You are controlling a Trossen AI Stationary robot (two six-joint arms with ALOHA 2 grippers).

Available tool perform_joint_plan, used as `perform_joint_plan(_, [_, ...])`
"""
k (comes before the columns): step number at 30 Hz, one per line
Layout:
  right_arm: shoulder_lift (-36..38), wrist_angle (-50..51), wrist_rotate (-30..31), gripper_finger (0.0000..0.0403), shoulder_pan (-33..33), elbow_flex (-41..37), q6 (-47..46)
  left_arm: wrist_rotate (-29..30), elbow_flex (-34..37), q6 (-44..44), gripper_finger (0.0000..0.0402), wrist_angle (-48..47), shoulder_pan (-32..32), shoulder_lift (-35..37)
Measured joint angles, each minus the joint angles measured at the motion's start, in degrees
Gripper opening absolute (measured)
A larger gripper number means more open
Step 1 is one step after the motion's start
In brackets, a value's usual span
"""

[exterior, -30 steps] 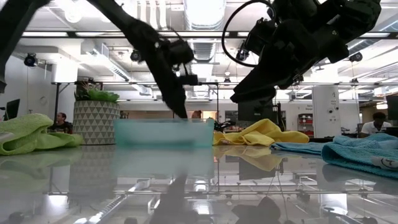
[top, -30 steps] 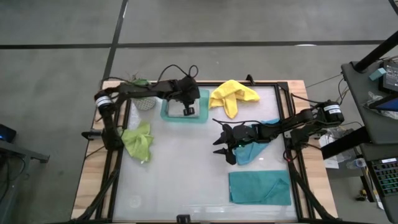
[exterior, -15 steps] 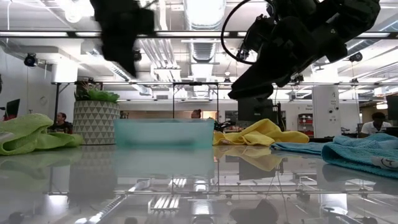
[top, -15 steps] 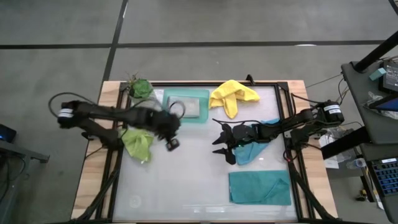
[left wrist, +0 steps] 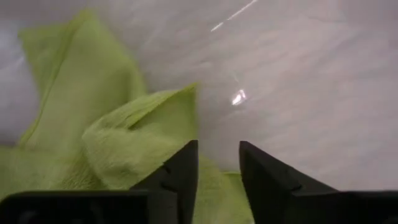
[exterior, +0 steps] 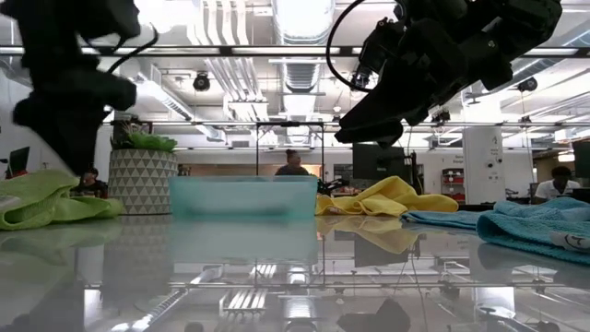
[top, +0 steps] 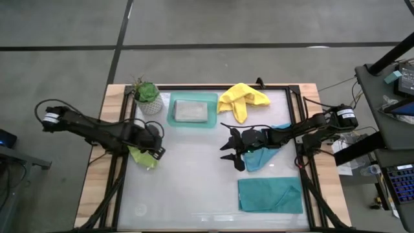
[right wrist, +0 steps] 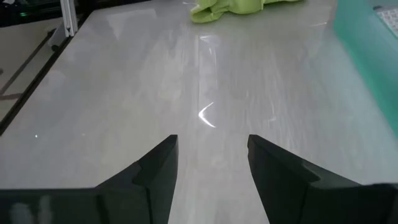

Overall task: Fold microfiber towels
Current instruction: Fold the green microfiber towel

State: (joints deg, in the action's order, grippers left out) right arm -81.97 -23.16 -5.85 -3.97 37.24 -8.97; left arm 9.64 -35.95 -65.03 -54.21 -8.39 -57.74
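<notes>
High view: the left gripper sits low over the lime green towel at the left side of the bench, its arm reaching in from the left edge. The right gripper hovers mid-bench, jaws spread wide and empty, right beside a rumpled teal towel. A 2nd teal towel lies flat and neat near the front right corner. The yellow towel is bunched at the back, just beside the mint-green tray, and a grey towel lies folded inside that tray. A small potted plant stands at the tray's left

Low view: the left arm looms dark at the far left, over the lime green towel. The plant's patterned pot stands behind, then the tray, the yellow towel and the rumpled teal towel along the right. The right gripper hangs high above the bench. People show far off in the room

Left wrist view: jaws set narrow, a slim gap between them, nothing in it; the lime green towel lies crumpled right beneath and beside the fingers

Right wrist view: jaws wide, bare bench between them, the lime green towel far across and the tray's edge off to 1 side
</notes>
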Motion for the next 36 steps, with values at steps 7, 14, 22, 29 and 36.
perform_joint_plan(7, [0.0, 0.1, 0.0, 0.0185, 0.1, 1.6, 0.0, -0.1, 2.8, -3.5, 0.0156, -0.1, 0.0, 0.0])
perform_joint_plan(14, [0.0, 0.1, 0.0, 0.0185, 0.0, 2.5, 0.0, -0.1, 2.0, -3.7, 0.0147, -4.9, 0.0, -3.0])
perform_joint_plan(22, [0.0, 0.1, 0.0, 0.0185, 0.4, 2.5, 0.0, -0.5, 1.9, -2.4, 0.0096, -4.8, 0.0, -13.1])
perform_joint_plan(29, [0.0, 0.2, 0.0, 0.0185, 0.5, 2.5, 0.0, 2.1, -4.0, 5.1, 0.0008, -3.7, -0.7, -17.9])
perform_joint_plan(36, [0.0, 0.2, 0.0, 0.0185, 0.5, 2.5, 0.0, 6.4, -15.6, 26.7, 0.0002, 5.6, -4.2, -15.5])
